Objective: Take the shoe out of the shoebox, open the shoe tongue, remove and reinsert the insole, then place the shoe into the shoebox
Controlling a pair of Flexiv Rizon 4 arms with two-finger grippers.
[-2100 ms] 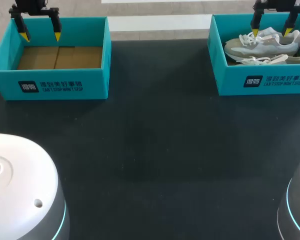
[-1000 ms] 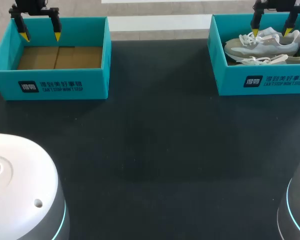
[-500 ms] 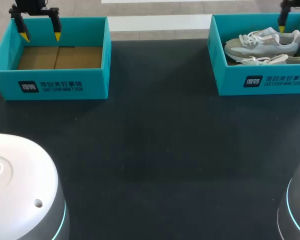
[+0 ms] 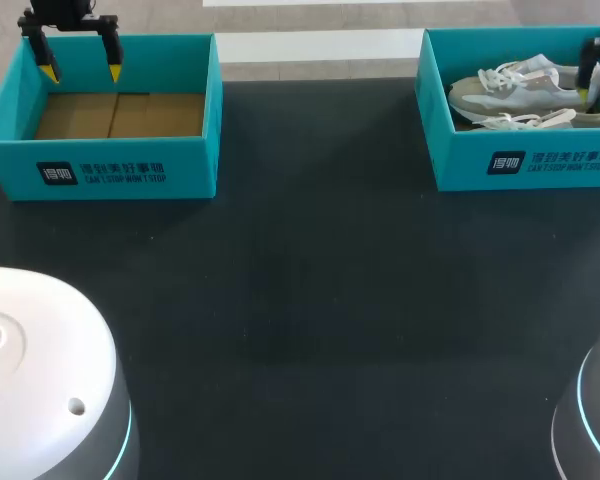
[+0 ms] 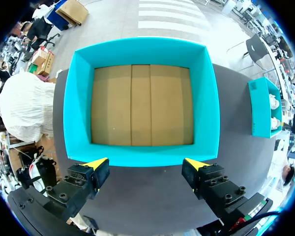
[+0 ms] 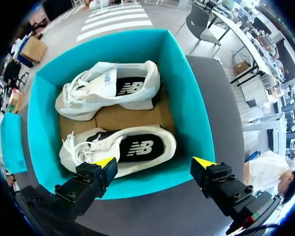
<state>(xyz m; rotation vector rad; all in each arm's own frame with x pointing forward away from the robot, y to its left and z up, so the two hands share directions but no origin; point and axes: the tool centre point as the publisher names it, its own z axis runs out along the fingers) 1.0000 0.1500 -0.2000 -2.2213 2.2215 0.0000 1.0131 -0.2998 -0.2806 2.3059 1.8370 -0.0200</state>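
Left jaws released; right jaws released above shoebox (image 4: 460,160) at 2 o'clock. Nearest sneaker (image 6: 123,152) likely light, soft upper (laces floppy). You'd best pinch the firmer heel collar.

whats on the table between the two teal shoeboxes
Nothing. In the head view, only bare black table lies between the left shoebox and the right shoebox.
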